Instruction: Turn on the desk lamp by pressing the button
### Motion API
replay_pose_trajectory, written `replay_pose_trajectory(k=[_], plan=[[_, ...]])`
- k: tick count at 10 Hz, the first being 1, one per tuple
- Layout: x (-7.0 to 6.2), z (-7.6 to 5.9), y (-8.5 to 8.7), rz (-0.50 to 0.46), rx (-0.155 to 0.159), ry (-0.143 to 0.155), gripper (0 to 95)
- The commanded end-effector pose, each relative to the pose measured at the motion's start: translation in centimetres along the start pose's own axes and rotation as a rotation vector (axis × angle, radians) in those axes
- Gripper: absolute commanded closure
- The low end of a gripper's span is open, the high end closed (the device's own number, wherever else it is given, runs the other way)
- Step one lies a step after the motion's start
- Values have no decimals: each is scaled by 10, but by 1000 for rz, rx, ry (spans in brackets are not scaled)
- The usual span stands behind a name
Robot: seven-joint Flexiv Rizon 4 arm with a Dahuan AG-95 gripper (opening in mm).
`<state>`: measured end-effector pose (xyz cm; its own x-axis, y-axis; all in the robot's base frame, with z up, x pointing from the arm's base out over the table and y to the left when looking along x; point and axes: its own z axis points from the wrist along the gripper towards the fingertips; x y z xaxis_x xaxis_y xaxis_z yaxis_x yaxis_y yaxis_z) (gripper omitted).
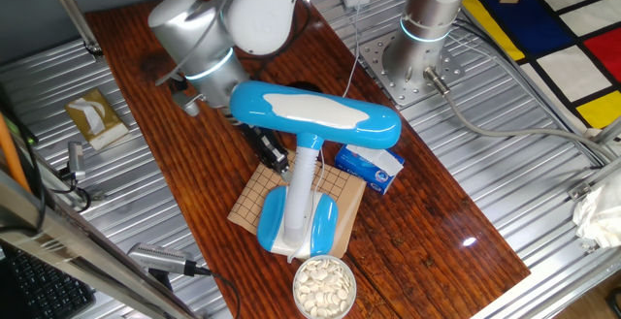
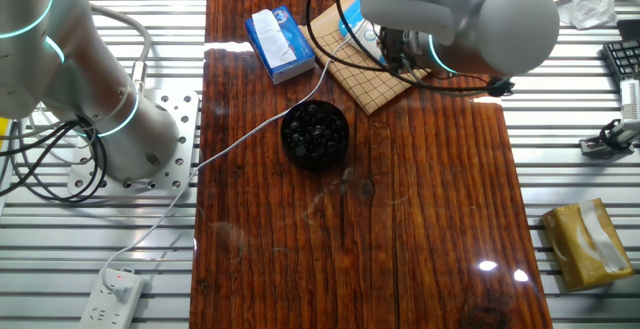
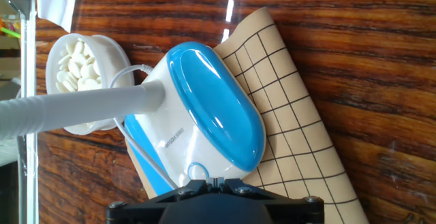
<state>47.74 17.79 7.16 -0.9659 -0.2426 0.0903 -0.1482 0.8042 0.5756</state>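
Note:
The desk lamp has a sky-blue oval head with a white panel [image 1: 310,113], a white stem [image 1: 307,175] and a blue-and-white rounded base [image 1: 301,220]. It stands on a tan grid board [image 1: 254,195]. In the hand view the base [image 3: 211,108] fills the middle and the stem [image 3: 82,108] runs off to the left. A small blue ring button [image 3: 197,172] sits on the white part of the base. My gripper [image 3: 216,182] is right at this ring, with its fingertips pressed together. In the first fixed view the gripper [image 1: 279,162] is under the lamp head, beside the stem.
A white bowl of white stones [image 1: 324,285] stands just in front of the base. A small blue-and-white box [image 1: 371,166] lies to the right. A black bowl of dark stones [image 2: 316,132] sits on the wooden table [image 2: 440,219]. A white cable [image 2: 240,139] runs across the table.

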Motion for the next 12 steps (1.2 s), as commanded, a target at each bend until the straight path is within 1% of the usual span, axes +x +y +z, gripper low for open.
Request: replay_pose_trajectory(k=[1,3,6,9,12], plan=[[-3,3,2,5,2,-5,950],[-4,4,2,6,2,-7,950],[-5,6,2,17,4,-22,950],[-5,6,2,25,-1,-24,950],[-5,6,2,12,3,-24,950]])
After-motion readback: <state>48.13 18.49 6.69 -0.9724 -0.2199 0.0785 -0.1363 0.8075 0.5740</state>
